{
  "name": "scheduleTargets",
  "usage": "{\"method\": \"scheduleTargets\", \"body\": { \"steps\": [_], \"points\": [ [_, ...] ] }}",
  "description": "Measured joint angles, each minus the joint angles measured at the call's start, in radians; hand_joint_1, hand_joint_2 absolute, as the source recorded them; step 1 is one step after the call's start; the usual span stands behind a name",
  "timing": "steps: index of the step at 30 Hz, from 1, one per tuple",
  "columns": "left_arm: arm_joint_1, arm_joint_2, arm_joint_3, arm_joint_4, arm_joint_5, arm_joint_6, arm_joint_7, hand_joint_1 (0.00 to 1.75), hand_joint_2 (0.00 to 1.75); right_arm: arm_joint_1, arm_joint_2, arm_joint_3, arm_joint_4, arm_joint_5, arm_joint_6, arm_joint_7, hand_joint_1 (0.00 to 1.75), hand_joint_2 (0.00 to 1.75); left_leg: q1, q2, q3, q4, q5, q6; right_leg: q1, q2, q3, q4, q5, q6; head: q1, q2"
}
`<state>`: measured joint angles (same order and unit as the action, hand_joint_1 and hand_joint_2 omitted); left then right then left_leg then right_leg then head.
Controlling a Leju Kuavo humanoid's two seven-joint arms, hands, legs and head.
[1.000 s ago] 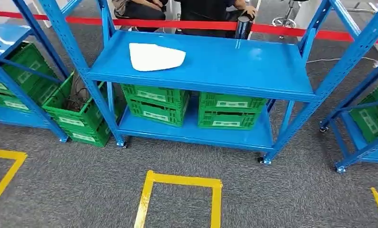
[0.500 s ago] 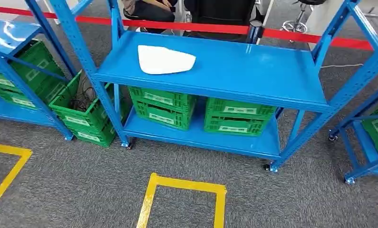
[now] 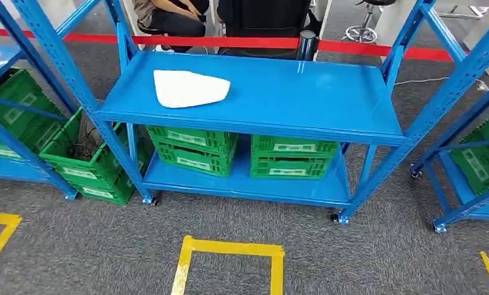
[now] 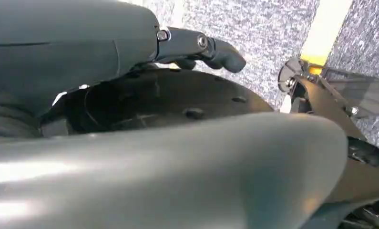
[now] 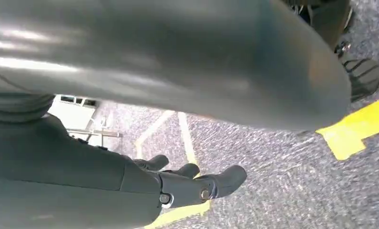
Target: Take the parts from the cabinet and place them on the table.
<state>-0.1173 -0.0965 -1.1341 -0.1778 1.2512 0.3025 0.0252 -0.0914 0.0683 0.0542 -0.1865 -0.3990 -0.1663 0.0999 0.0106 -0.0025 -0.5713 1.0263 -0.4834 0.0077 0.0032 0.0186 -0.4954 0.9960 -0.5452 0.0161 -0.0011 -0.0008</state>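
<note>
I see a bright blue rack point(image 3: 260, 92) with a white part point(image 3: 189, 88) lying on its top shelf. Under it sit green crates point(image 3: 242, 153) with pale labels and a grid of slots. More green crates point(image 3: 85, 163) stand at the side. The carpet point(image 3: 365, 258) is speckled grey. Yellow tape point(image 3: 229, 249) makes a square on it. A red band point(image 3: 229, 42) runs behind the rack. My left hand point(image 4: 201, 47) and right hand point(image 5: 197, 183) are dark grey.
</note>
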Motion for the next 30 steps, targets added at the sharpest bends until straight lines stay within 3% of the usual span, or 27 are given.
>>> {"method": "scheduleTargets", "body": {
  "steps": [2, 3, 4, 5, 7, 8, 9, 10, 12, 13, 14, 17, 18, 19, 20, 22, 23, 24, 25, 26, 27, 28, 29, 30],
  "points": [
    [0.0, 0.0, 0.0, 0.0, 0.0, 0.0, 0.0, 0.0, 0.0, -0.002, 0.0, 0.0, 0.0, 0.0, 0.0, 0.0, 0.0, 0.0, -0.003, -0.002, 0.002, -0.002, -0.002, 0.009, -0.003, -0.001, 0.006, -0.006, -0.003, 0.01, 0.002, 0.0],
    [0.0, -0.002, 0.0, -0.001, 0.0, 0.0, 0.0, 0.0, 0.0, -0.006, -0.001, 0.0, 0.0, 0.0, 0.0, 0.0, 0.0, 0.0, 0.009, -0.001, 0.009, -0.011, 0.001, 0.014, -0.006, -0.001, 0.008, 0.0, -0.011, 0.016, 0.001, 0.0],
    [-0.001, -0.002, 0.0, -0.001, 0.0, 0.0, 0.0, 0.0, 0.0, -0.006, -0.001, 0.0, 0.0, 0.0, 0.0, 0.0, 0.0, 0.0, 0.008, -0.001, 0.014, -0.015, -0.002, 0.018, -0.005, -0.006, -0.004, 0.032, -0.027, 0.023, 0.008, 0.0],
    [0.0, -0.003, 0.0, -0.001, 0.0, 0.0, 0.0, 0.0, 0.0, -0.006, -0.001, 0.0, 0.0, 0.0, 0.003, 0.0, 0.0, 0.0, 0.007, 0.001, 0.015, -0.015, -0.004, 0.023, -0.008, -0.007, -0.042, 0.099, -0.059, 0.028, 0.02, 0.0],
    [0.001, -0.003, 0.0, -0.001, 0.0, 0.0, -0.002, 0.0, 0.0, -0.004, -0.001, 0.0, 0.0, 0.0, 0.01, 0.001, 0.0, 0.0, 0.006, 0.002, 0.019, -0.015, -0.012, 0.028, -0.013, -0.008, -0.141, 0.264, -0.118, 0.036, 0.026, 0.0],
    [0.001, -0.003, 0.0, 0.0, 0.0, 0.0, -0.002, 0.0, 0.0, -0.003, -0.001, 0.0, 0.0, 0.0, 0.011, 0.003, 0.0, 0.0, 0.006, 0.001, 0.022, -0.015, -0.017, 0.028, -0.015, -0.008, -0.178, 0.315, -0.122, 0.038, 0.029, 0.0],
    [0.002, -0.003, 0.0, 0.0, 0.0, 0.0, -0.002, 0.0, 0.0, -0.002, -0.001, 0.0, 0.0, 0.0, 0.012, 0.004, 0.0, 0.0, 0.006, 0.0, 0.028, -0.015, -0.022, 0.028, -0.016, -0.008, -0.193, 0.318, -0.1, 0.039, 0.031, 0.0],
    [0.002, -0.003, 0.0, 0.0, 0.0, 0.0, -0.002, 0.0, 0.0, 0.0, -0.001, 0.001, 0.0, 0.0, 0.013, 0.005, 0.0, 0.0, 0.006, -0.002, 0.038, -0.015, -0.029, 0.027, -0.017, -0.009, -0.184, 0.27, -0.049, 0.038, 0.034, 0.0],
    [0.004, -0.003, 0.0, 0.0, 0.0, 0.0, -0.002, 0.0, 0.0, 0.001, -0.001, 0.0, 0.0, 0.0, 0.013, 0.005, 0.0, 0.0, 0.006, -0.003, 0.06, -0.015, -0.042, 0.022, -0.016, -0.01, -0.124, 0.097, 0.066, 0.031, 0.044, 0.0],
    [0.007, -0.004, 0.0, 0.0, 0.0, 0.0, -0.002, 0.0, 0.0, 0.002, -0.001, 0.0, 0.0, 0.0, 0.016, 0.006, 0.0, 0.0, 0.007, -0.001, 0.048, -0.017, -0.049, 0.017, -0.014, -0.013, -0.102, 0.037, 0.081, 0.024, 0.049, 0.0],
    [0.006, -0.004, 0.0, 0.0, -0.001, 0.0, -0.002, 0.0, 0.0, -0.001, -0.001, 0.001, 0.001, 0.0, 0.029, 0.014, 0.0, 0.0, 0.0, -0.001, 0.054, -0.016, -0.057, 0.009, -0.006, -0.015, -0.088, 0.027, 0.067, 0.019, 0.048, 0.0],
    [0.007, -0.004, 0.0, 0.0, -0.003, -0.001, 0.003, 0.0, 0.0, -0.002, -0.001, 0.004, 0.001, 0.0, 0.047, 0.029, 0.0, 0.0, 0.007, 0.001, 0.067, -0.026, -0.058, -0.005, 0.001, -0.011, -0.079, 0.027, 0.065, -0.002, 0.043, 0.0],
    [0.006, -0.003, 0.0, 0.0, -0.003, -0.001, 0.005, 0.0, 0.0, -0.003, -0.001, 0.007, 0.0, 0.0, 0.047, 0.034, 0.0, 0.0, 0.007, 0.001, 0.081, -0.026, -0.063, -0.011, -0.007, -0.011, -0.066, 0.009, 0.07, -0.008, 0.043, 0.0],
    [0.007, -0.003, 0.0, 0.001, -0.003, -0.002, 0.007, 0.0, 0.0, -0.002, -0.001, 0.009, 0.0, 0.0, 0.045, 0.036, 0.0, 0.0, 0.006, 0.001, 0.071, -0.008, -0.072, -0.012, -0.009, -0.012, -0.052, -0.001, 0.071, -0.012, 0.04, 0.0],
    [0.006, -0.003, 0.0, 0.001, -0.003, -0.003, 0.007, 0.0, 0.0, -0.001, -0.001, 0.009, 0.0, 0.0, 0.041, 0.039, 0.0, 0.0, 0.005, 0.0, 0.043, 0.044, -0.095, -0.014, -0.009, -0.012, -0.047, -0.004, 0.069, -0.019, 0.031, 0.0],
    [0.003, -0.002, 0.0, 0.0, -0.003, -0.004, 0.007, 0.0, 0.0, -0.001, -0.001, 0.012, 0.0, -0.002, 0.037, 0.046, 0.0, 0.0, 0.005, 0.0, -0.054, 0.204, -0.148, -0.017, -0.007, -0.013, -0.044, -0.004, 0.063, -0.025, 0.017, 0.0],
    [0.002, -0.002, 0.0, 0.0, -0.002, -0.006, 0.006, 0.0, 0.0, -0.002, -0.001, 0.016, 0.0, -0.003, 0.037, 0.047, 0.0, 0.0, 0.005, 0.0, -0.103, 0.27, -0.156, -0.018, -0.006, -0.012, -0.041, -0.004, 0.058, -0.027, 0.014, 0.0],
    [0.002, -0.002, 0.0, 0.0, -0.001, -0.007, 0.005, 0.0, 0.0, -0.002, -0.001, 0.018, 0.0, -0.003, 0.037, 0.047, 0.0, 0.0, 0.005, 0.0, -0.125, 0.285, -0.14, -0.017, -0.006, -0.011, -0.035, -0.004, 0.054, -0.027, 0.01, 0.0],
    [0.001, -0.002, 0.0, 0.0, -0.001, -0.008, 0.003, 0.0, 0.0, -0.001, -0.001, 0.019, 0.0, -0.004, 0.036, 0.048, 0.0, 0.0, 0.005, 0.0, -0.124, 0.256, -0.101, -0.015, -0.005, -0.009, -0.027, -0.004, 0.048, -0.026, 0.006, 0.0],
    [0.0, -0.002, 0.0, 0.0, -0.001, -0.008, 0.003, 0.0, 0.0, 0.0, -0.001, 0.019, 0.0, -0.005, 0.035, 0.048, 0.0, 0.0, 0.005, 0.0, -0.104, 0.193, -0.051, -0.012, -0.005, -0.007, -0.017, -0.004, 0.042, -0.024, 0.003, 0.0],
    [0.0, -0.001, 0.0, 0.0, -0.001, -0.008, 0.003, 0.0, 0.0, 0.0, -0.001, 0.02, 0.0, -0.005, 0.035, 0.049, 0.0, 0.0, 0.004, 0.0, -0.066, 0.098, 0.008, -0.008, -0.005, -0.006, -0.005, -0.003, 0.034, -0.021, -0.002, 0.0],
    [0.001, 0.0, 0.0, 0.0, -0.001, -0.008, 0.003, 0.0, 0.0, 0.0, -0.001, 0.022, 0.0, -0.005, 0.035, 0.049, 0.0, 0.0, 0.004, 0.0, -0.041, 0.035, 0.039, -0.004, -0.005, -0.005, -0.004, -0.002, 0.027, -0.017, -0.006, 0.0],
    [0.0, 0.0, 0.0, 0.0, 0.0, -0.008, 0.003, 0.0, 0.0, 0.0, -0.001, 0.024, 0.0, -0.005, 0.034, 0.049, 0.0, 0.0, 0.0, 0.0, -0.023, 0.005, 0.015, -0.003, 0.004, -0.005, -0.013, 0.006, 0.011, -0.008, -0.01, 0.0],
    [0.0, 0.0, 0.0, 0.0, 0.0, -0.008, 0.003, 0.0, 0.0, 0.001, -0.001, 0.025, 0.0, -0.005, 0.034, 0.049, 0.0, 0.0, 0.0, 0.0, -0.008, 0.003, 0.006, 0.0, 0.001, -0.003, -0.012, 0.005, 0.005, -0.002, -0.01, 0.0]
  ]
}}
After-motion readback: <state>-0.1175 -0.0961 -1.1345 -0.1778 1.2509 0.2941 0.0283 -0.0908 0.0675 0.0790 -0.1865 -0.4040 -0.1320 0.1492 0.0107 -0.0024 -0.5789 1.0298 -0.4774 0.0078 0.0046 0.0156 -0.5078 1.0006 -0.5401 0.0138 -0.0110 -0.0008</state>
